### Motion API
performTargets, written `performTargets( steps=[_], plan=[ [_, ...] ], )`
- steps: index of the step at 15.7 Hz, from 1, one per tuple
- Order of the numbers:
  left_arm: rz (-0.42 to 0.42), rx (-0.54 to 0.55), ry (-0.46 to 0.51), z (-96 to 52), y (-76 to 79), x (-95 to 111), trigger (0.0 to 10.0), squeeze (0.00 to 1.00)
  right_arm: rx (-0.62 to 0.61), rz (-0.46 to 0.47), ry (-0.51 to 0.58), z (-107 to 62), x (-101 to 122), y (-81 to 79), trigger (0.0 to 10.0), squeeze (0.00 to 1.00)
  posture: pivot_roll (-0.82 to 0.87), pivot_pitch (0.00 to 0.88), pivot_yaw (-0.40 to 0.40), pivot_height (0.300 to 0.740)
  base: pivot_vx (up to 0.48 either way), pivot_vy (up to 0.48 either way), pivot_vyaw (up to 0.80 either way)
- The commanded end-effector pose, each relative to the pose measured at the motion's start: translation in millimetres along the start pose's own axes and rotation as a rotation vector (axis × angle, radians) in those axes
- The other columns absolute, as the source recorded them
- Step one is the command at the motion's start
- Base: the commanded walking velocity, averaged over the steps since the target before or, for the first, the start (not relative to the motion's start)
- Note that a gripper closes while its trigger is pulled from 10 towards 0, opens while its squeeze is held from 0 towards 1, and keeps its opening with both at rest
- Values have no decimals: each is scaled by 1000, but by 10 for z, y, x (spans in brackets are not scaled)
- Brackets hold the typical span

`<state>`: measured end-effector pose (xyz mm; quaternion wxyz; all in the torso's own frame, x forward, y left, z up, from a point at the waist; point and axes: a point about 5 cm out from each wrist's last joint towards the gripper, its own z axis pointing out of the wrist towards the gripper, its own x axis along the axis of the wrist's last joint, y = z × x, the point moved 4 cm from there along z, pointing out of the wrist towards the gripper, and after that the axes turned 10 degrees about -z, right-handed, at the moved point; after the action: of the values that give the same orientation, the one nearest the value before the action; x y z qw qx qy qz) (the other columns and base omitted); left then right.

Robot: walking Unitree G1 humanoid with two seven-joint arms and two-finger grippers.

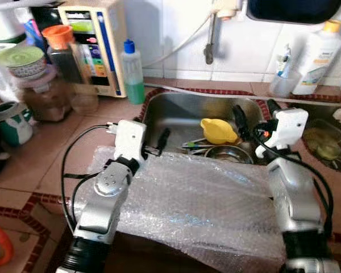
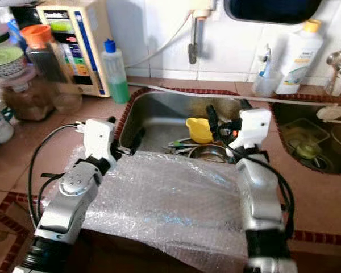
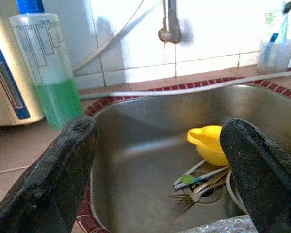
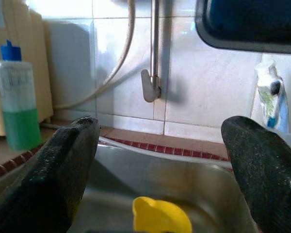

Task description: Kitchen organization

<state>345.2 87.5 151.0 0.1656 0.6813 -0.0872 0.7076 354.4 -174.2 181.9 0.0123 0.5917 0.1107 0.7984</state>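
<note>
Left eye view: a steel sink (image 1: 176, 111) set into a tiled counter (image 1: 74, 142), used as the landmark below.
Sink contents: a yellow cup (image 1: 218, 131) lying tipped near the middle, a metal bowl (image 1: 229, 152) just in front of it, and forks and spoons (image 3: 199, 182) beside the bowl.
Bubble wrap (image 1: 199, 205): a sheet spread over the sink's front edge, long axis running along that edge.
Left gripper (image 1: 154, 145): at the sink's front left corner, fingers spread wide, holding nothing, pointing over the basin.
Right gripper (image 1: 256, 122): at the sink's right side, fingers wide apart and empty, aimed towards the back wall.
Soap bottle (image 1: 133, 73): just left of the sink's left back corner, upright, about half full of green liquid.
Plastic cup (image 1: 283, 82): behind the sink's right back corner, holding a toothbrush (image 1: 283, 60).
Jars (image 1: 45, 85): well left of the sink, lidded, with dark contents.
</note>
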Motion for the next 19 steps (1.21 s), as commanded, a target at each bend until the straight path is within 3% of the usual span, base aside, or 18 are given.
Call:
performTargets(
  steps=[1, 2, 4, 5, 7, 9, 10, 13, 15, 19],
  plan=[
    [13, 18, -1, -7, -15, 19, 10000, 0, 11, 26, -26, -73, -13, -103, 10000, 620, -40, 0, 72, 740, 0, 0, 0],
    [-5, 44, -7, 9, -51, -6, 10000, 0, 38, 44, -45, -147, -22, -260, 10000, 0, -43, 0, 71, 740, 0, 0, 0],
    [-53, 151, 5, 20, -123, 22, 10000, 0, 56, 25, -20, -145, 113, -346, 10000, 0, -51, 0, 71, 740, 0, 0, 0],
    [-22, 82, 21, 49, -50, 51, 10000, 0, 60, 17, -9, -131, 160, -352, 10000, 0, -54, 0, 64, 740, 0, 0, 0],
    [-31, 12, 38, 94, 60, 73, 10000, 0, -3, 33, -36, -87, 139, -212, 10000, 0, -36, 0, 15, 740, 0, 0, 0],
    [-16, 45, 40, 115, 15, 91, 10000, 0, -27, 29, -53, -64, 136, -140, 10000, 0, -33, 0, 1, 740, 0, 0, 0],
    [-30, 50, 21, 114, -1, 64, 10000, 0, -8, -11, -57, -58, 163, -130, 10000, 0, -58, 0, 11, 740, 0, 0, 0],
    [-69, 63, 22, 68, -15, -42, 10000, 0, -54, -7, -65, -96, 183, -34, 10000, 0, -85, 0, 49, 740, 0, 0, 0],
    [-74, 43, 27, 64, 53, -50, 10000, 0, -59, 6, -76, -122, 150, -77, 10000, 0, -89, 0, 60, 740, 0, 0, 0],
    [-84, 12, 30, 111, 125, -20, 10000, 0, 17, 26, -71, -106, 167, -364, 10000, 0, -94, 0, 69, 740, 0, 0, 0]
  ],
)
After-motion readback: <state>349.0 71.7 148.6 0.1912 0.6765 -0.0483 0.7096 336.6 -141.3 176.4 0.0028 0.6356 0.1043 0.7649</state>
